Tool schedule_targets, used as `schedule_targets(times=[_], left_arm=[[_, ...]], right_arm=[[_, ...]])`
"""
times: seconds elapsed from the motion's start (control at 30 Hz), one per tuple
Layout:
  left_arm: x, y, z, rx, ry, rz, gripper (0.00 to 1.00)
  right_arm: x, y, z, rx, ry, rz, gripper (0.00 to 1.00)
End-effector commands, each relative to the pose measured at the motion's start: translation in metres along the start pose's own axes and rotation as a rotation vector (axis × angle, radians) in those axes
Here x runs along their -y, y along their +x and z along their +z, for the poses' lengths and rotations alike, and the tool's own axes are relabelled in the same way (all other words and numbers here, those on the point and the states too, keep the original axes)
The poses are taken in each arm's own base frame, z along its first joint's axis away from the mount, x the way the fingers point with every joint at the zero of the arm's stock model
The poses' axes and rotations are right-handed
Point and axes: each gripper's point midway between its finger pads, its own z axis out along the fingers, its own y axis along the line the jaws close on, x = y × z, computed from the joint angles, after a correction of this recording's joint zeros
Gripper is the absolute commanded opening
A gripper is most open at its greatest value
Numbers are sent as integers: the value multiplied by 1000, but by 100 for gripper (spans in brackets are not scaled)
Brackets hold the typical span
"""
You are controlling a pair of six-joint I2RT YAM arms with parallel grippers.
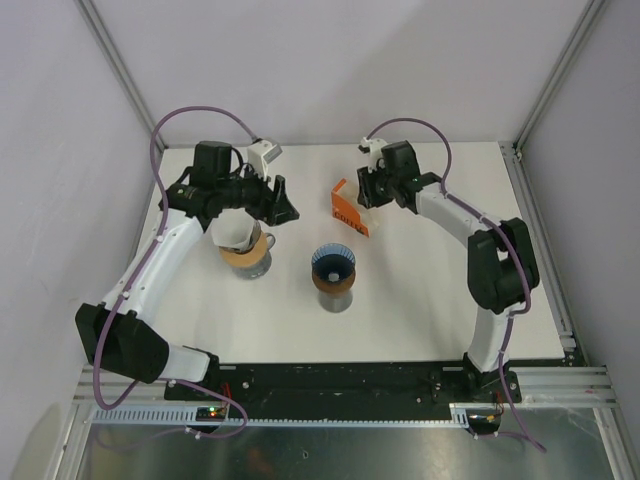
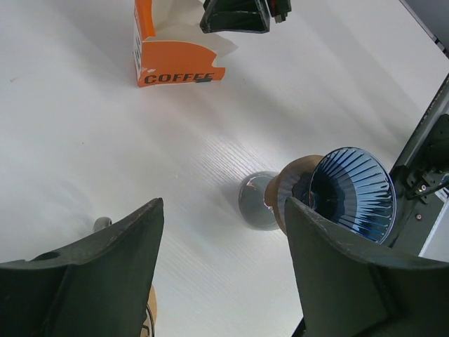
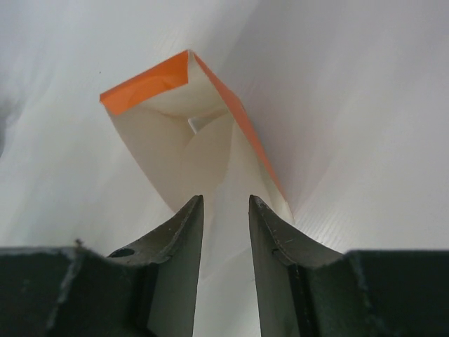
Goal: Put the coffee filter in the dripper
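Though boxed, filter (image 3: 216, 160) (white) peeks.

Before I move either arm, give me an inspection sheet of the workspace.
Surface: white table, no spills seen.
Job's things: orange filter box open, white filters inside; blue dripper upright on its brown stand, no filter in it.
Clutter: white paper filter in a dripper with a wood-coloured base, on a grey cup, under the left arm.
Grippers: left gripper open, holding nothing; right gripper at the box mouth, jaws narrow with white paper between them, grip unclear.
Cables: purple cables loop above both arms, clear of the things.
Surroundings: pale walls, metal frame posts; nothing else seen.
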Motion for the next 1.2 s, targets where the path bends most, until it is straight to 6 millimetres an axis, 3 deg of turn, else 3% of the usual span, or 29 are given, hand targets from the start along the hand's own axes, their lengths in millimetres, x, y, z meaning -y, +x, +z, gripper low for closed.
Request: schedule_targets(times=[0.0, 0.27, 0.43, 0.57, 0.73, 0.97, 1.07, 1.17], left_arm=[[5, -9, -8, 36, 22, 25, 74], [6, -9, -9, 39, 29, 24, 74], [6, -10, -10, 43, 33, 24, 74], [8, -10, -11, 45, 36, 25, 74], [9, -11, -13, 49, 38, 31, 74], [12, -15, -16, 61, 43, 39, 74], [14, -19, -18, 72, 47, 47, 74], [19, -27, -23, 93, 59, 65, 76]], right_arm=[[0, -16, 9, 21, 10, -2, 36], [2, 0, 20, -43, 64, -21, 32], [-1, -6, 16, -35, 65, -25, 6], [-7, -25, -2, 12, 70, -36, 0], [-12, -57, -44, 108, 134, -69, 0], [-14, -82, -115, 219, 225, -109, 0], [-30, -98, -155, 310, 209, -152, 0], [-61, -109, -190, 401, 130, -235, 0]])
